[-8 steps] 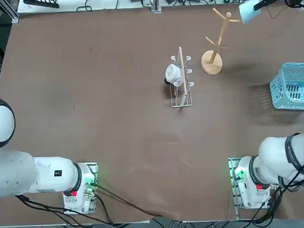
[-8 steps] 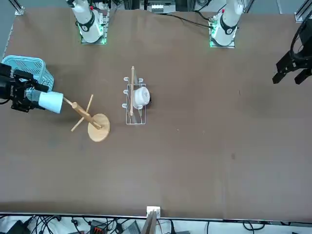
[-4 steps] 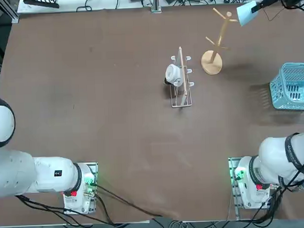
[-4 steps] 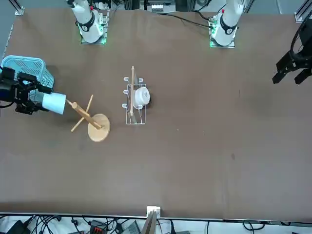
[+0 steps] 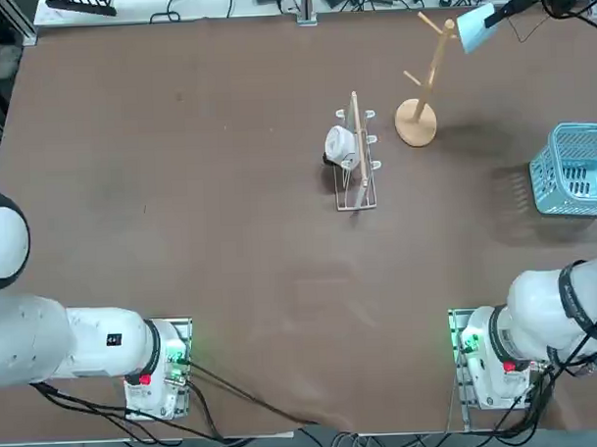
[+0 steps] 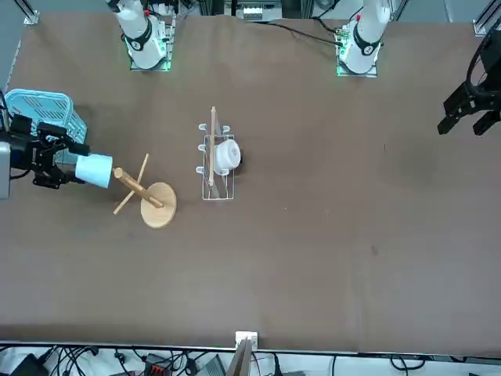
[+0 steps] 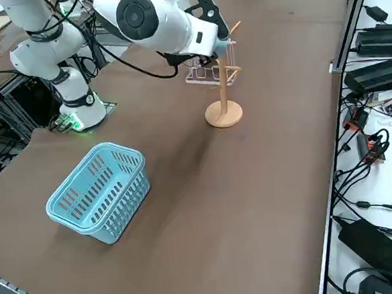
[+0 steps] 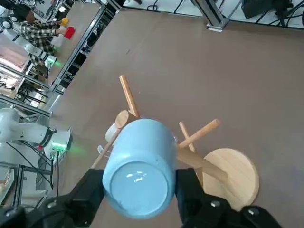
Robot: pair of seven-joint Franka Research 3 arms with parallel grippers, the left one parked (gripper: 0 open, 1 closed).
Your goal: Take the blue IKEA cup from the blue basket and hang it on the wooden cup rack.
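My right gripper (image 8: 137, 190) is shut on the blue IKEA cup (image 8: 140, 164), held high in the air on its side, mouth toward the wooden cup rack (image 5: 426, 77). The cup's mouth is over the rack's top peg; in the front view the cup (image 6: 95, 170) covers the peg, its rim close to the rack's post. In the right side view the gripper (image 7: 214, 37) hides most of the cup beside the rack (image 7: 222, 84). The blue basket (image 5: 576, 170) stands empty at the table's right edge, apart from the gripper.
A wire-frame rack with a wooden bar (image 5: 356, 155) holds a white cup (image 5: 340, 144) left of the wooden rack. Cables and power bricks (image 7: 372, 74) lie beyond the far table edge. A person sits at another table (image 8: 38, 28) in the background.
The gripper has carried the cup leftward toward the rack, from the top peg's tip to over the peg.
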